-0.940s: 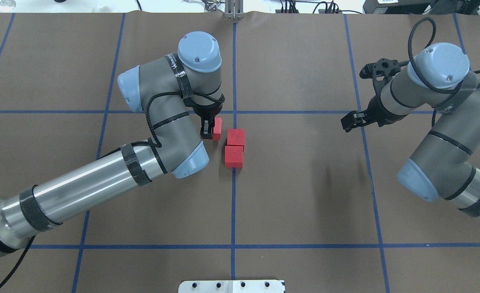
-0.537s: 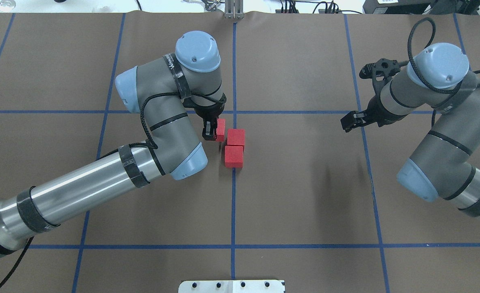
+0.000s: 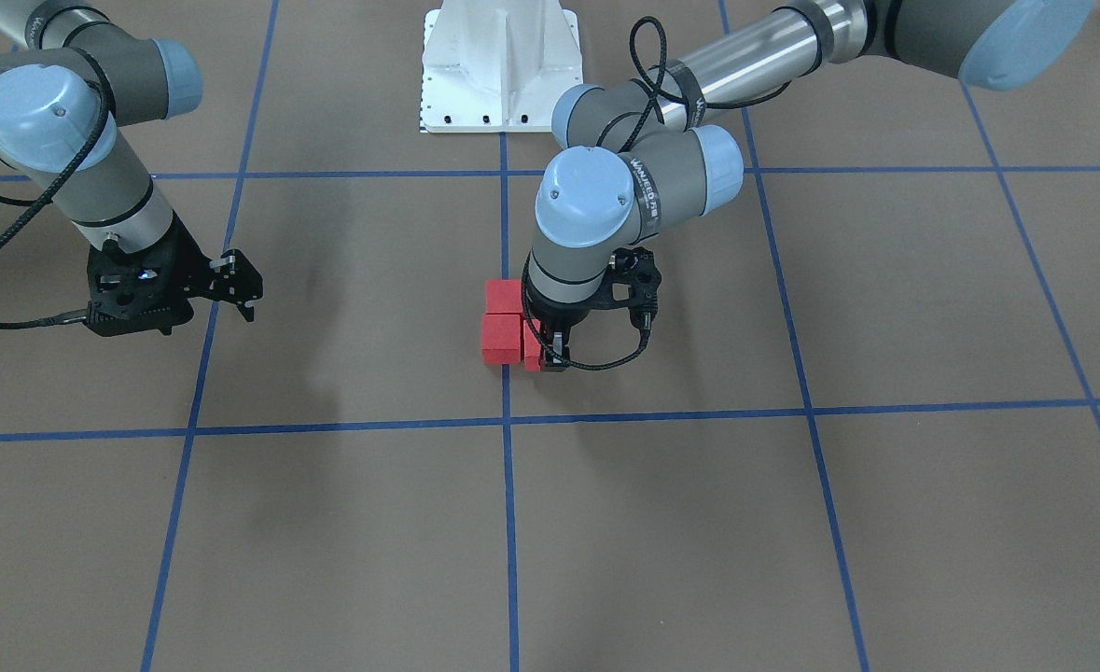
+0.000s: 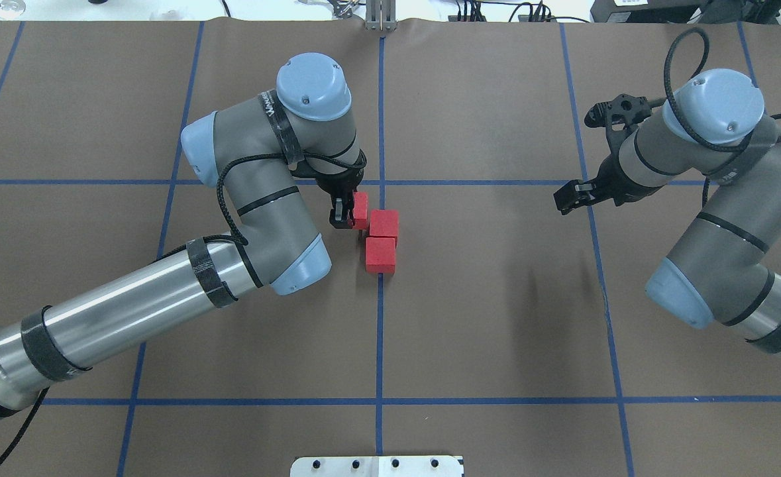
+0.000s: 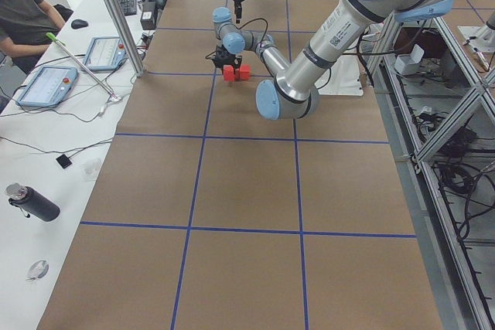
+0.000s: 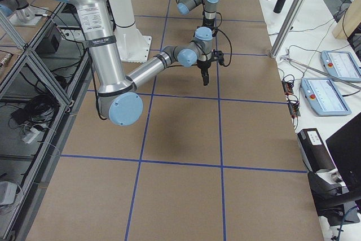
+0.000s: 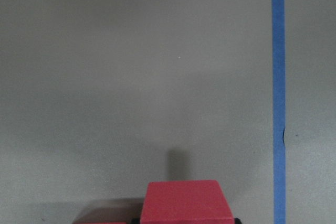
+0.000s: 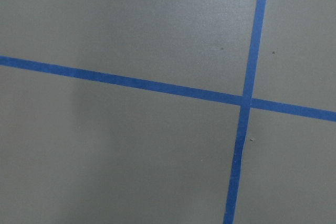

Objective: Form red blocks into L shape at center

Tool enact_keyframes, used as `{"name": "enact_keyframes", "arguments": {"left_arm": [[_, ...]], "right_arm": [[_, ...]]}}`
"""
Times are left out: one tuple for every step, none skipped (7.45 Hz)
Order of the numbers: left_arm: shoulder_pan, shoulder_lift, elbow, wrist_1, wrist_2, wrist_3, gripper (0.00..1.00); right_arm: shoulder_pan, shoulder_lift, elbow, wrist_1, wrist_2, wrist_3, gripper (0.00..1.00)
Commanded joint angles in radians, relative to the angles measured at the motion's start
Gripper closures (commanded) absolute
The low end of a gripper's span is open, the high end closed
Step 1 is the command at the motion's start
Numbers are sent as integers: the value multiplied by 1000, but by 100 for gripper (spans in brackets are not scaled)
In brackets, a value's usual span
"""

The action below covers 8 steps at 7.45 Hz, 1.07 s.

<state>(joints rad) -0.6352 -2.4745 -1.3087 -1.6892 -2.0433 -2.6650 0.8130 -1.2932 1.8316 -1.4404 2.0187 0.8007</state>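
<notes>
Left claw is clamped on the third red block and has just edged it slightly sideways. It now sits just beside the placed pair, on the pair's robot-left side and level with the pair's far block.

Meaning: the pair forms the long leg and this block forms the foot, so the L is basically made. What's left, as I read it, is release and retreat.

Can't tell from overhead or the front view whether the block touches the pair or a sliver of gap remains. Same for whether it's down on the table or a hair above it. The left wrist view shows mostly bare table, and at the bottom edge the block's top face, with dark finger edges either side.

Versus 0.9 s ago: there was a clear strip of table between the held block and the pair, and at 0.5 s ago it was about half closed. The pair itself hasn't moved.

Right claw is parked well to the pair's robot-right, same pose throughout and carrying nothing. Can't tell how far apart its fingers stand.
</notes>
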Motion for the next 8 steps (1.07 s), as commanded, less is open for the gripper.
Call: {"name": "enact_keyframes", "arguments": {"left_arm": [[-1,6,-3,-1,-1,-13,100],[0,14,-3,-1,0,-12,100],[2,19,-4,-7,0,-18,100],[2,19,-3,-7,-1,-18,100],[3,20,-3,-20,-1,-18,100],[5,20,-3,-26,0,-24,100],[5,22,-3,-26,-1,-24,100],[6,22,-3,-26,-1,-26,100]], "right_arm": [[0,0,0,0,0,0,0],[-2,2,1,0,0,0,0],[0,2,0,0,0,0,0],[-2,0,-2,0,0,0,0],[-2,2,0,0,0,0,0],[0,2,-2,0,0,0,0],[-2,2,-2,0,0,0,0],[-2,0,-2,0,0,0,0]]}}
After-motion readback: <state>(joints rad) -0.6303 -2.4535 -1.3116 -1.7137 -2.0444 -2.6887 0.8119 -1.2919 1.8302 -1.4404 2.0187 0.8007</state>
